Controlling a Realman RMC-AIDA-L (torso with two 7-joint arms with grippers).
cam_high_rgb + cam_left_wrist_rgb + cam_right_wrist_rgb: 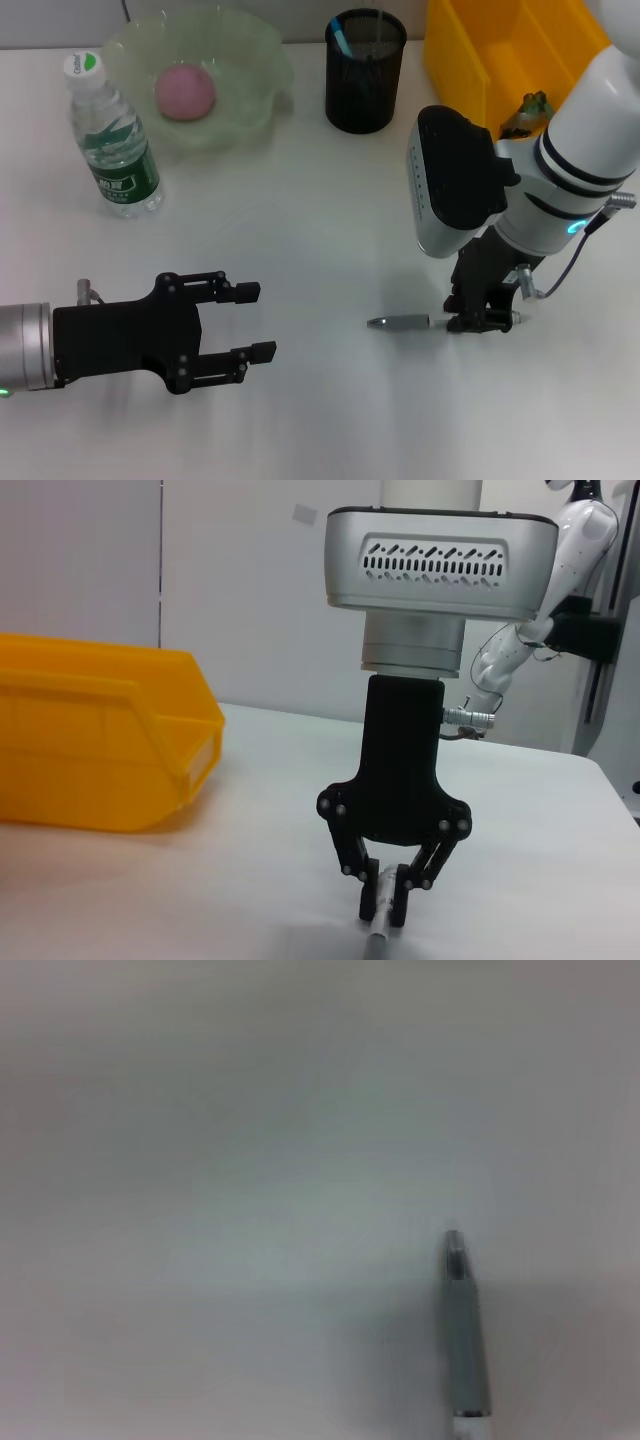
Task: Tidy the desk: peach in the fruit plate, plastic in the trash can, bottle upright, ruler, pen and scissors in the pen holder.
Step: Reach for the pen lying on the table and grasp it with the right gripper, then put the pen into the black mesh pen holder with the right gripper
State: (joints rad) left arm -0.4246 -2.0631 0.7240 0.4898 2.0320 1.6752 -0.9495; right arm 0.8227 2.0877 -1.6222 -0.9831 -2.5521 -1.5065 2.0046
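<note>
Pen point(400, 322) lies on the desk point(320, 420) with our right gripper point(483, 322) part open around its rear. We judge the pickup underway; next we grip, lift and carry it to the pen holder point(365, 72). Our left gripper point(255, 320) waits spread nearby.

The pen point(400, 322), slim and silver-grey, lies flat on the white bench point(320, 420) near its right side, its rear end between the part-open fingers of the right tool point(482, 322) and its tip pointing toward the left. The peach point(184, 92), a matte pink ball, rests inside the pale green scalloped fruit plate point(255, 50) at the far left, with the clear, green-labelled bottle point(112, 138) upright just beside it. The black mesh pen holder point(365, 85) stands between the fruit plate and the yellow trash can point(470, 50), a light blue item showing inside it.
</note>
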